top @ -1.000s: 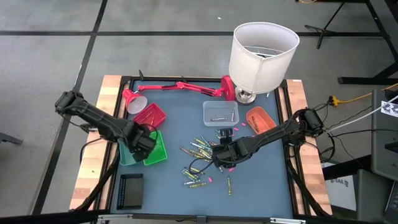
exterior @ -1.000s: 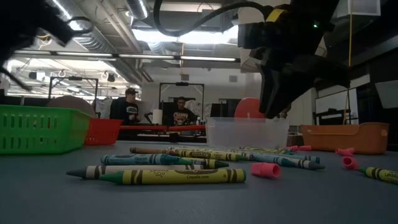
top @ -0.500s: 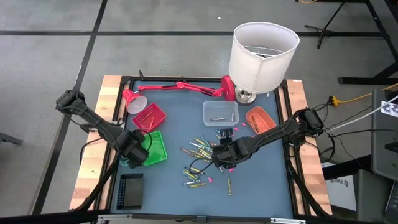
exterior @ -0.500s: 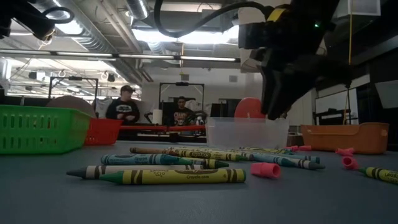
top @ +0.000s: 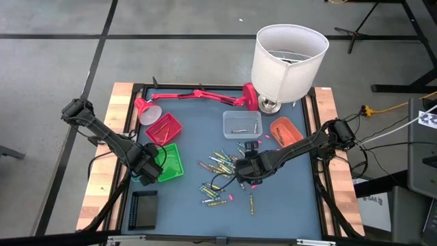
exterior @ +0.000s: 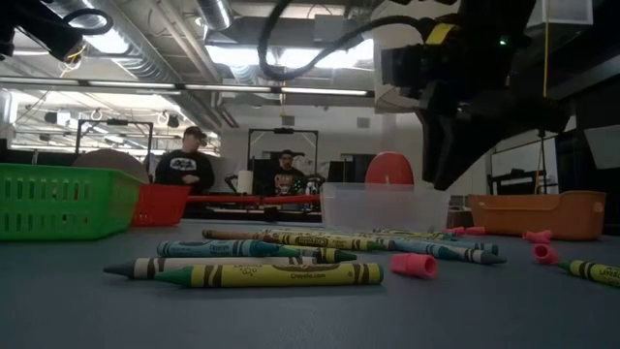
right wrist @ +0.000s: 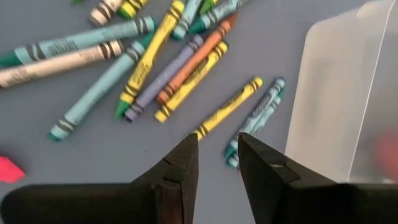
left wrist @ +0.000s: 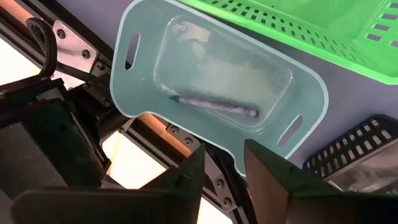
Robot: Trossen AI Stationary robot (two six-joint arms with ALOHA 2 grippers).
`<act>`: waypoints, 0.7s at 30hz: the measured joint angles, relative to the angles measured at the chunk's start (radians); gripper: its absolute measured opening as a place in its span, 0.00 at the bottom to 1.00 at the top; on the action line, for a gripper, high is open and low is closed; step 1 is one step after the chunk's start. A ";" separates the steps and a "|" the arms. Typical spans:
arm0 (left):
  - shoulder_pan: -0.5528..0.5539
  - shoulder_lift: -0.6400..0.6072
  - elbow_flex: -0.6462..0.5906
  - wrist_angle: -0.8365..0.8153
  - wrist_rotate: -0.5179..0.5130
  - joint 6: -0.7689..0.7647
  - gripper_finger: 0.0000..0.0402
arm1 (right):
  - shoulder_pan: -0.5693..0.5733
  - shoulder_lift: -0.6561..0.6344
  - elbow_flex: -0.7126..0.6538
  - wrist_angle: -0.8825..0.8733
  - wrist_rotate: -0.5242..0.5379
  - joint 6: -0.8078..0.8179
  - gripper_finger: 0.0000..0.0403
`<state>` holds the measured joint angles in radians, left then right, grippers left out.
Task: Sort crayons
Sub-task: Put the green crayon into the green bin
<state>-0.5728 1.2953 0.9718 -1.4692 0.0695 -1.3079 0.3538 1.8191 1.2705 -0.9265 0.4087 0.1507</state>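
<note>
Both arms are dark, nearly black, built of slim jointed links with bulkier housings at the joints and black cables looping alongside. Each tool, the left tool (left wrist: pixel 221 171) and the right tool (right wrist: pixel 217 163), ends in 2 flat, dark, wedge-shaped fingers.

Evenly and brightly lit from above in the high view, with only faint, soft shadows on the bench (top: pixel 287 198). Strongly backlit in the low view by glaring ceiling lights (exterior: pixel 291 56), leaving the arm a near-black silhouette and the room behind soft. Blurred in the near foreground of both wrist views.
</note>
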 joint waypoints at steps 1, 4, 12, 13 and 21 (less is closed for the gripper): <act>0.000 0.000 0.000 0.001 -0.002 0.000 0.26 | 0.000 0.000 0.000 -0.012 0.000 0.003 0.27; 0.000 0.000 0.000 0.020 -0.009 0.000 0.29 | 0.000 0.000 0.000 -0.045 0.000 0.004 0.27; 0.000 0.000 0.000 0.077 -0.032 0.009 0.28 | 0.009 -0.047 -0.001 -0.109 0.003 0.007 0.27; 0.000 0.000 0.000 0.093 -0.032 0.009 0.27 | 0.016 -0.058 -0.001 -0.111 0.008 0.008 0.27; 0.001 0.000 0.000 0.306 -0.058 0.066 0.21 | 0.075 -0.136 -0.001 -0.162 0.028 0.058 0.27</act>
<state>-0.5716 1.2953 0.9718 -1.1632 0.0119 -1.2420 0.4284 1.6829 1.2697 -1.0887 0.4366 0.2088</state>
